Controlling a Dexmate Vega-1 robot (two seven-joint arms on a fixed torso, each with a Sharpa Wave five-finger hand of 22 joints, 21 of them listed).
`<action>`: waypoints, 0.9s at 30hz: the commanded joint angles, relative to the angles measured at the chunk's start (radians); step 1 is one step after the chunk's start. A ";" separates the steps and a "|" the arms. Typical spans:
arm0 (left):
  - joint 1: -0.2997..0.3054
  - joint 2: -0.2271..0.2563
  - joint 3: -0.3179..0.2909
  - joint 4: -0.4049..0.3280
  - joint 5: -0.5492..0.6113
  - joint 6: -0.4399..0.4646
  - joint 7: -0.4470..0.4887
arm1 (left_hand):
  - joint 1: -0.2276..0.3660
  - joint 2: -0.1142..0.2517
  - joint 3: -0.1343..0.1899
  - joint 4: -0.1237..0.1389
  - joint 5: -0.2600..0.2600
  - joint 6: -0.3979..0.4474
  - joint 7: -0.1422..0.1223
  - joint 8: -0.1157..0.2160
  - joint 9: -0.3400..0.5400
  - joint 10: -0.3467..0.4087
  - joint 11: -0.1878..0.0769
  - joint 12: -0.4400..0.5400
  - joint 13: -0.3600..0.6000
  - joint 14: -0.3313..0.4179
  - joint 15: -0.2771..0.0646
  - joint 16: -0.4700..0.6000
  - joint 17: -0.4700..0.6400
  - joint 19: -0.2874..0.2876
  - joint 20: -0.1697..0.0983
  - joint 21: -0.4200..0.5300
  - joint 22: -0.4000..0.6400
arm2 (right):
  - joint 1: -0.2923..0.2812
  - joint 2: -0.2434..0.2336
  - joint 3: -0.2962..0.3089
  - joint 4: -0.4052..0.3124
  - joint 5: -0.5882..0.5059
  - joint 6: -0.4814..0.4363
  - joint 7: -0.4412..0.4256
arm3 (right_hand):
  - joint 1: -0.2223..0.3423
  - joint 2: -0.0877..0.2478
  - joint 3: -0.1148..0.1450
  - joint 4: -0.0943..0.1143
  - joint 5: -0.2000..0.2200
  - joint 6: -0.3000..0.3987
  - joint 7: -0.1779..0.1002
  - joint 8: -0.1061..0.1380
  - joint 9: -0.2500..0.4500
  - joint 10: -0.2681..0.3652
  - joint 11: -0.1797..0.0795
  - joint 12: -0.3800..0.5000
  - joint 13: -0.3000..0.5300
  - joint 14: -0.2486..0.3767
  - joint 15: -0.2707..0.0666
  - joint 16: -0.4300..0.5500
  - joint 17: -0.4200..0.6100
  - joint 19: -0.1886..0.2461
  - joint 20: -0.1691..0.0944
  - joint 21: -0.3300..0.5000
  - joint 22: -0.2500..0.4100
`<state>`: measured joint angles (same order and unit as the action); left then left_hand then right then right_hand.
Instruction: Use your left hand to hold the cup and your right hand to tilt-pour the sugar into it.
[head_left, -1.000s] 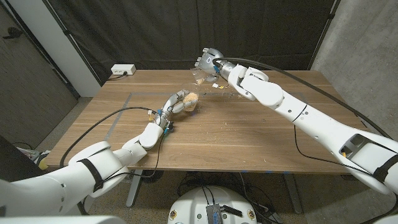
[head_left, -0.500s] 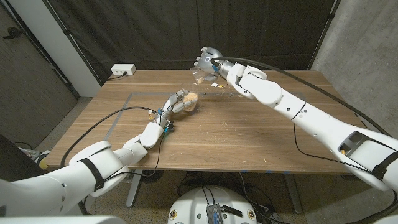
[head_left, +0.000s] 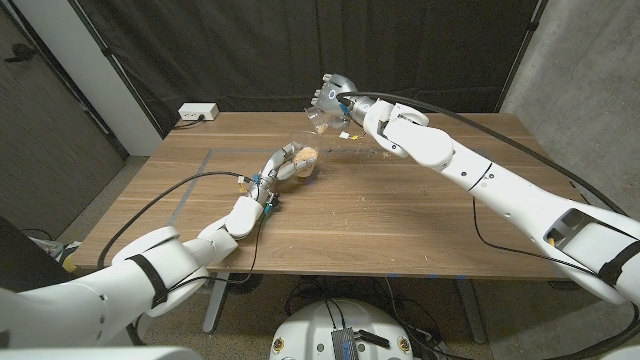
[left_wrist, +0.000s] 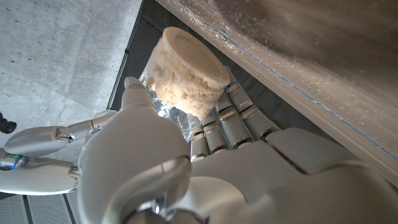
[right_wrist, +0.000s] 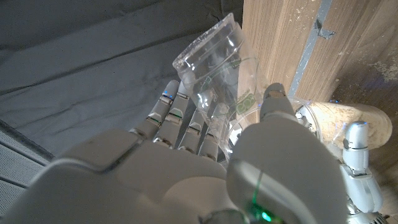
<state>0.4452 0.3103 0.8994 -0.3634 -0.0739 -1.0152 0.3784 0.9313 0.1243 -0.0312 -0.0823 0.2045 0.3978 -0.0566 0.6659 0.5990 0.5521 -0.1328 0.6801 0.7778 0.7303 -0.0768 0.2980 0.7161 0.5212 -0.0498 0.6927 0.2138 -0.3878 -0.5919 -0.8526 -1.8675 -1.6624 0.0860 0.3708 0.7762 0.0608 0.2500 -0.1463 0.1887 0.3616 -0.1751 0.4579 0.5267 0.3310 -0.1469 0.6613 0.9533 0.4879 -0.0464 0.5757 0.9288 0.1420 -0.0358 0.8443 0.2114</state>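
Left hand (head_left: 285, 164) wrapped around a round clear cup (head_left: 306, 161) of grainy tan sugar, mid-table. Right hand (head_left: 330, 103) gripping a clear, boxy plastic container (head_left: 319, 122), tipped above and just beyond the cup. Barely shifted from a second ago.

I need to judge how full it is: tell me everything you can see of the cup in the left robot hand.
The cup is a small clear plastic one, filled only partway with pale brownish sugar. The left robot hand grips it around its side, thumb on one side and fingers on the other. In the head view it sits at the table's middle.
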 joint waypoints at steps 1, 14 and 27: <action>-0.002 -0.005 0.017 0.000 0.015 -0.035 0.041 | -0.001 0.009 0.003 0.005 0.002 -0.001 -0.001 0.002 0.001 -0.001 -0.006 -0.002 0.006 0.001 -0.088 -0.002 0.004 -0.007 -0.098 0.008 0.003 | 0.002 -0.006 -0.006 -0.034 -0.030 0.020 0.037 | 0.010 0.010 0.007 0.001 0.007 0.041 -0.034 -0.005 0.001 0.009 0.003 -0.003 0.004 0.009 -0.184 0.000 0.004 -0.006 -0.022 0.007 0.004; 0.010 -0.004 0.024 0.000 0.014 -0.049 0.065 | -0.004 0.010 0.002 0.008 0.002 0.001 0.010 -0.001 -0.004 0.000 -0.003 -0.002 0.006 0.003 -0.087 -0.002 0.006 -0.006 -0.096 0.011 0.003 | 0.010 -0.007 -0.016 -0.076 -0.064 0.072 0.104 | 0.017 0.015 0.010 0.000 0.004 0.035 -0.032 -0.014 -0.005 0.007 0.013 -0.006 0.007 0.008 -0.185 0.005 0.015 -0.009 -0.025 0.008 0.004; 0.004 0.003 0.061 -0.003 0.077 -0.101 0.167 | -0.010 0.007 -0.001 0.011 0.001 0.015 0.022 0.000 -0.008 0.010 0.003 -0.001 0.004 0.010 -0.082 0.001 0.009 -0.005 -0.094 0.015 0.002 | 0.004 0.034 0.067 -0.082 0.071 0.048 0.188 | 0.021 0.026 0.013 0.002 -0.003 0.027 -0.025 -0.025 -0.009 0.003 0.018 -0.012 0.007 -0.001 -0.185 0.010 0.030 -0.006 -0.033 0.013 0.005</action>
<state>0.4512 0.3072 0.9310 -0.3646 -0.0436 -1.0795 0.4716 0.9256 0.1294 -0.0314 -0.0741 0.2039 0.4038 -0.0406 0.6651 0.5897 0.5527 -0.1281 0.6801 0.7790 0.7342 -0.0729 0.2980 0.7206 0.5157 -0.0516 0.6996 0.2141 -0.3810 -0.5888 -0.8477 -1.9410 -1.6926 0.1498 0.4863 0.7960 0.0733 0.2585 -0.1459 0.1851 0.3613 -0.1756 0.4357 0.5140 0.3324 -0.1377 0.6535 0.9566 0.4875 -0.0460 0.5807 0.9552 0.1311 -0.0357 0.8508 0.2114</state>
